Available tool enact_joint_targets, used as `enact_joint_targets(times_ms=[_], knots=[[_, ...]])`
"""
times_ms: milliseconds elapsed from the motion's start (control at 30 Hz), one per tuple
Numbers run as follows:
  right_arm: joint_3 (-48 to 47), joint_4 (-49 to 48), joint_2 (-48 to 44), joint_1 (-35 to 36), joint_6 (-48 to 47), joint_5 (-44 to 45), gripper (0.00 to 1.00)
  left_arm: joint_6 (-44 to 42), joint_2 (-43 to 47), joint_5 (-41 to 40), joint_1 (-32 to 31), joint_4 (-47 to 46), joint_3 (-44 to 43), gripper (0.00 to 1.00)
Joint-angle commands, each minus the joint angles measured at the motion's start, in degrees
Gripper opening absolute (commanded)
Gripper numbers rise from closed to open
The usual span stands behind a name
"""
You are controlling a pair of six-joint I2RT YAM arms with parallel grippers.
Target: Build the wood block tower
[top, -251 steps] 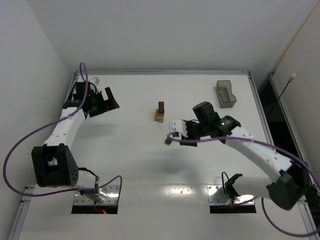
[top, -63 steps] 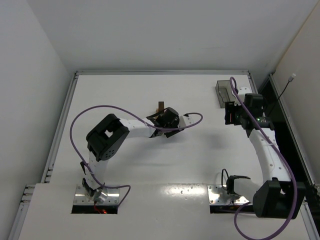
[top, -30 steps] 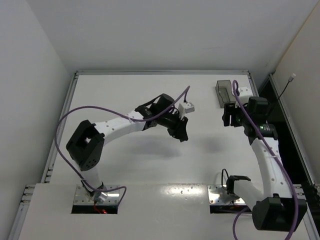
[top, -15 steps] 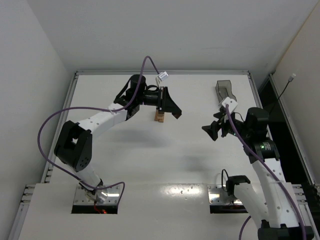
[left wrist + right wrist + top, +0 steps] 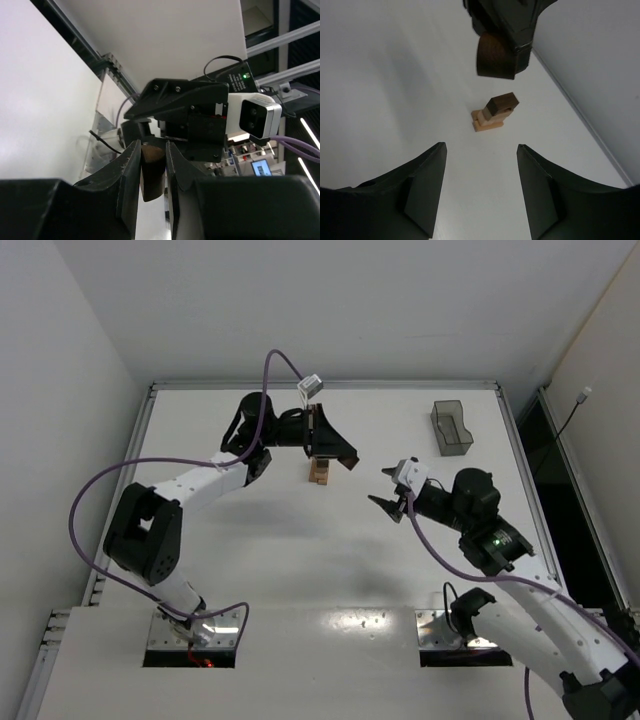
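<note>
The wood block tower point(image 5: 320, 472) stands upright on the white bench point(image 5: 250, 560), in the far central area between the two arms. In the right wrist view the wood block tower point(image 5: 494, 115) shows light tan blocks at the base and one dark brown cube on top. The left claw point(image 5: 335, 453) is positioned directly over the tower. Its jaws are clamped on a dark brown block point(image 5: 495, 57), which hangs above the top cube and does not touch it. The left wrist view confirms the grip: the dark brown block point(image 5: 151, 172) sits between the two fingers of the left claw point(image 5: 152, 150), with both inner faces against it. The right claw point(image 5: 385, 488) is located to the right of the tower, well apart from it, and points toward it. The jaws of the right claw point(image 5: 480, 150) stand apart, about halfway, and nothing lies between them. A dark translucent tray point(image 5: 451, 427) rests on the far right part of the bench, well apart from the tower.
</note>
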State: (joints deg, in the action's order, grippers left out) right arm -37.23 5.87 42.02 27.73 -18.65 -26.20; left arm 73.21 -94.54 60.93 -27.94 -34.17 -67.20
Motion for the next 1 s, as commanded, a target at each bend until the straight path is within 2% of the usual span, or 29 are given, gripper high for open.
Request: enact_joint_targets(times_ms=[0, 133, 567, 967], knots=[[1.2, -16.1, 1.7, 3.5, -1.5, 7.4, 0.55, 7.4, 3.9, 1.4, 0.4, -10.6, 1.9, 0.0], [1.2, -20.9, 4.6, 5.8, -1.5, 12.5, 0.48, 7.4, 5.1, 1.4, 0.4, -10.7, 3.0, 0.0], [-1.5, -21.4, 6.8, 9.3, -1.5, 12.5, 0.52, 6.9, 5.1, 0.9, 0.4, -10.7, 3.6, 0.0], [-4.3, -20.4, 7.3, 10.4, -0.2, 11.4, 0.52, 3.5, 4.5, 0.3, 0.4, -6.4, 3.0, 0.0]])
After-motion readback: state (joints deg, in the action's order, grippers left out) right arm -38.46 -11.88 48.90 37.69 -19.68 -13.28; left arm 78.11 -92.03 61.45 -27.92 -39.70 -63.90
